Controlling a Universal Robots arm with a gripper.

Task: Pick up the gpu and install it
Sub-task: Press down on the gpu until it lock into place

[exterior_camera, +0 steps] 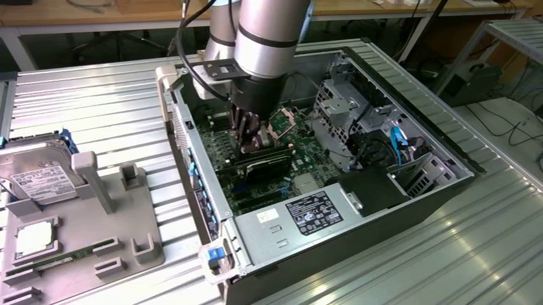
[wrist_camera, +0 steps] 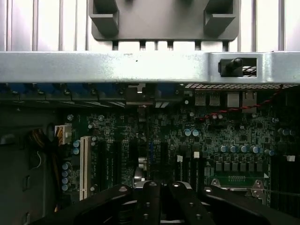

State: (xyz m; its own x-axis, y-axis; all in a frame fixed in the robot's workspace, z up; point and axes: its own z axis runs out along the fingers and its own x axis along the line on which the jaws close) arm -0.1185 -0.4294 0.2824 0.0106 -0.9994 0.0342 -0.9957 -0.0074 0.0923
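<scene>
Pincer [exterior_camera: 253,147] clenched, down inside the open computer case [exterior_camera: 441,190], just above a dark card [exterior_camera: 264,166] on the motherboard [wrist_camera: 187,140]. Whether that card is the gpu, or seated, unclear.

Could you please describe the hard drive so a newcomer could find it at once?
Start at the open computer case, then look to the exterior view's left, where a grey holder lies on the ribbed table. The hard drive sits at its far end: boxy, silver, with a white label, unlike the square chip and slim green RAM stick beside it.
</scene>
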